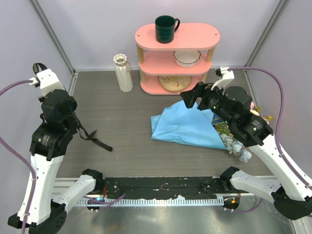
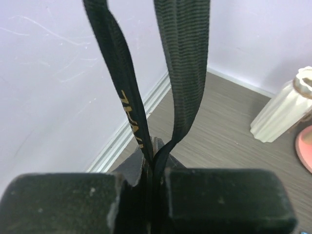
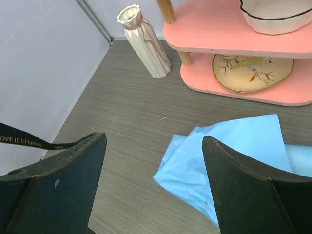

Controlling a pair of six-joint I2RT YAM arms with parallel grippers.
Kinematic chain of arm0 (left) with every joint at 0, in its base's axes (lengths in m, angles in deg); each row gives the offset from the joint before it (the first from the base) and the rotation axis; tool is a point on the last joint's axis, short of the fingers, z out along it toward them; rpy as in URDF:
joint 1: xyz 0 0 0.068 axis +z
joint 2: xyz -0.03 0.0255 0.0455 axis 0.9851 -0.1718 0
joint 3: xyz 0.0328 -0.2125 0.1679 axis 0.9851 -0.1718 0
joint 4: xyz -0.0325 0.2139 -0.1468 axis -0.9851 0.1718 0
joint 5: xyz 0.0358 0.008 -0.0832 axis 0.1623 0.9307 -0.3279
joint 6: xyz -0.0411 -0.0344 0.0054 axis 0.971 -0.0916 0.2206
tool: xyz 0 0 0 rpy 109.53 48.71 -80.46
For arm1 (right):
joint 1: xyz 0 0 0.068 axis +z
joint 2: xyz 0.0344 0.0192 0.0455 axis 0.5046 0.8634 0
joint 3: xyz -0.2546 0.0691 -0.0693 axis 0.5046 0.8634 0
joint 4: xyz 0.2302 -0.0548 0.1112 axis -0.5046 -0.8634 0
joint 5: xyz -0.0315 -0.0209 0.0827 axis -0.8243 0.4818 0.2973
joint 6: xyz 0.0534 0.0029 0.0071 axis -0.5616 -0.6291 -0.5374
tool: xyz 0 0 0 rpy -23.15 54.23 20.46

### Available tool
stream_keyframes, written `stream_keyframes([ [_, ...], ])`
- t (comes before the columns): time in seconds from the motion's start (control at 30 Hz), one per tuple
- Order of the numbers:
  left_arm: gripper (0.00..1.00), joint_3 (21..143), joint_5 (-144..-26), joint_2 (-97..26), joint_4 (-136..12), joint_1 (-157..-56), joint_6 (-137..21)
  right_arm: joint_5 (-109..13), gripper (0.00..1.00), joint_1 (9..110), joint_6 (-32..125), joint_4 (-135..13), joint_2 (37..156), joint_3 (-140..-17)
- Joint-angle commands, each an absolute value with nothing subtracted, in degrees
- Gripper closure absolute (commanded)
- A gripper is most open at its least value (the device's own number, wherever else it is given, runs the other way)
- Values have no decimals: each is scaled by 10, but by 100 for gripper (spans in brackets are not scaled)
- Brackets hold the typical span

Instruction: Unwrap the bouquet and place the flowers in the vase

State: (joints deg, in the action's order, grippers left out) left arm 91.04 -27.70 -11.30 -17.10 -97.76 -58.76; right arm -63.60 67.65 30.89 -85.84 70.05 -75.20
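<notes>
Fingers [image 2: 58,200] of our left gripper [image 2: 153,168] pinch the black ribbon [image 2: 185,73], while those of our right gripper [image 3: 154,146] stand spread wide above the bouquet [image 1: 187,127] (blue paper [image 1: 165,127] leftward, blooms [image 1: 239,148] rightward), lying crosswise, right of centre, on the grey wood-grain table [image 1: 122,112] between lilac walls [image 1: 97,29].

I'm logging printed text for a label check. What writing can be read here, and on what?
"OVE IS ETERN": gold, on the black ribbon, right wrist view; both ends cut off.
Gold letters on that ribbon, left wrist view: sideways, creased, unreadable.
No other writing shows.
</notes>
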Motion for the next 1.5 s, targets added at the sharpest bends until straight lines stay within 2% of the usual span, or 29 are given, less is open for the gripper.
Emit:
stream_keyframes([
  [0.0,100,877,-230,-150,-180,-977,-598,-628,14,677,305,-850,691,-751],
  [0.2,100,780,-212,-150,-198,-950,-569,-616,14,677,295,-834,690,-716],
  [0.37,100,714,-436,-198,-157,-828,-432,-585,14,677,276,-807,689,-677],
  [0.5,100,664,-552,-218,-167,-681,-348,-575,14,677,276,-824,688,-672],
  [0.73,98,681,-420,-266,-55,-616,-184,-587,14,677,274,-815,697,-634],
  [0.83,73,672,-432,-265,-53,-608,-174,-613,14,677,269,-817,728,-620],
  [0.87,50,668,-436,-260,-57,-603,-172,-616,14,677,277,-819,738,-619],
  [0.93,25,648,-444,-242,-74,-600,-162,-638,14,677,288,-838,759,-623],
  [0.97,0,643,-449,-235,-85,-599,-159,-650,13,671,294,-844,778,-628],
  [1.07,0,629,-495,-227,-105,-599,-161,-666,13,633,308,-846,816,-628],
  [1.23,0,629,-650,-216,-137,-603,-209,-518,14,500,290,-783,899,-635],
  [1.33,0,585,-901,-193,-253,-611,-246,-463,13,441,298,-746,969,-664],
  [1.37,0,553,-1033,-177,-333,-630,-244,-440,13,427,302,-740,989,-688],
  [1.43,0,526,-1113,-162,-411,-663,-226,-408,13,386,316,-755,1058,-727],
  [1.47,0,512,-1146,-153,-469,-720,-220,-364,13,375,321,-754,1078,-750],
])
